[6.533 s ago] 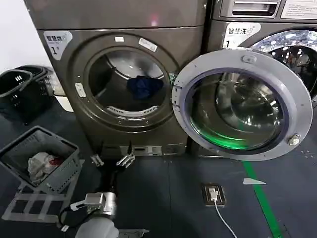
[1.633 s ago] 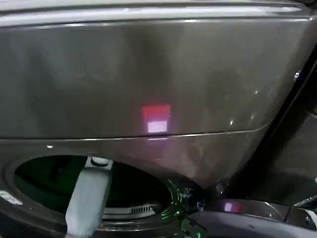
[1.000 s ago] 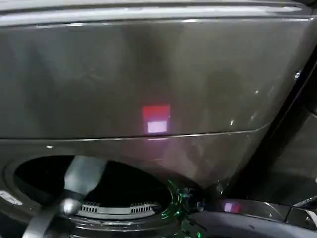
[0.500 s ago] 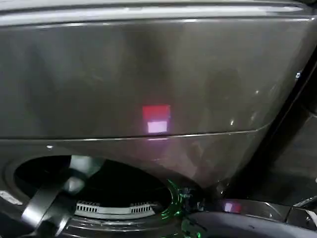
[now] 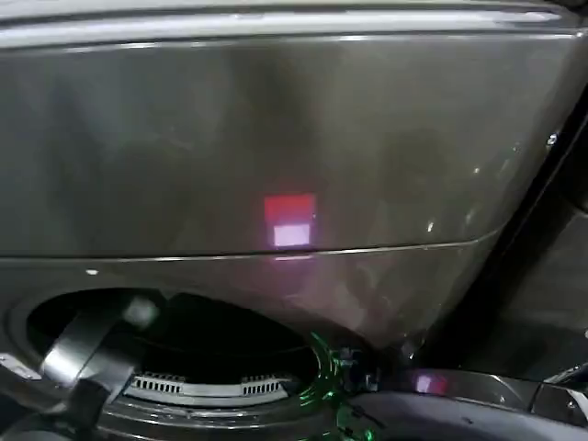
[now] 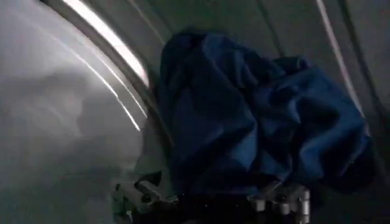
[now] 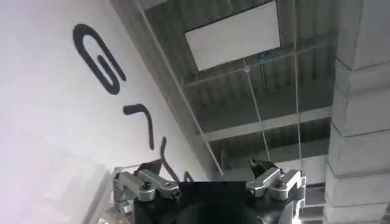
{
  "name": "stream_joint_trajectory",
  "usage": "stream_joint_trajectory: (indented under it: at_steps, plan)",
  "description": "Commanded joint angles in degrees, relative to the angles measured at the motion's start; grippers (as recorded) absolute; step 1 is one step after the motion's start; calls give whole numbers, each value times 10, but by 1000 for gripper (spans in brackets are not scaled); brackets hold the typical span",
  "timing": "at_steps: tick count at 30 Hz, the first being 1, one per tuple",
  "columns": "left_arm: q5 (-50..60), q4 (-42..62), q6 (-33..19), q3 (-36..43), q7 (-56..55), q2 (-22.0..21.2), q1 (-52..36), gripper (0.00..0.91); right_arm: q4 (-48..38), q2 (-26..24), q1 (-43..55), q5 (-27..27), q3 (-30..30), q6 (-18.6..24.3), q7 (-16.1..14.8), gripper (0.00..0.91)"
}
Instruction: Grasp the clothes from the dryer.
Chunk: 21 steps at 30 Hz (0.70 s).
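Note:
The dryer point(image 5: 276, 138) stands close in front of me in the head view, a bronze-grey front with a red-pink light point(image 5: 290, 220). My left arm point(image 5: 87, 354) reaches into its round mouth point(image 5: 220, 335) at the lower left. Inside the drum, the left wrist view shows the clothes point(image 6: 256, 122), a crumpled navy-blue bundle lying against the drum wall point(image 6: 61, 122). My left gripper point(image 6: 210, 198) is open, its fingers spread on either side of the bundle's near edge. My right gripper point(image 7: 210, 175) is open, holds nothing, and points up at a ceiling.
A pale slotted grille point(image 5: 202, 388) runs along the lower rim of the mouth. The open door's rim point(image 5: 459, 404) shows at the lower right, with green glints by the hinge point(image 5: 326, 377). A dark gap point(image 5: 560, 230) runs down the dryer's right side.
My left arm has swung from near upright in the mouth to a slant at its left side, reaching deeper into the drum. The dryer front has not shifted over the last second and a half.

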Motion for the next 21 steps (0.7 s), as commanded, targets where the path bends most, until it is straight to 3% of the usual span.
stream_joint_trajectory:
  at_steps: [1,16,17,20,21]
  plan:
    - [-57,101,42,39,17,-12,-28,907,2,0,0,0,0,0,0,907]
    - [-88,118,41,49,36,-15,-10,899,4,2,6,-1,-6,1,-1,907]
    - [-88,119,42,48,37,-16,-9,853,4,3,6,-2,-6,1,-1,907]
    - [-90,122,41,49,45,-17,-5,421,2,3,6,-2,-6,1,-1,907]
    - [-90,123,40,48,49,-18,-4,330,3,3,6,-3,-6,1,-1,907]
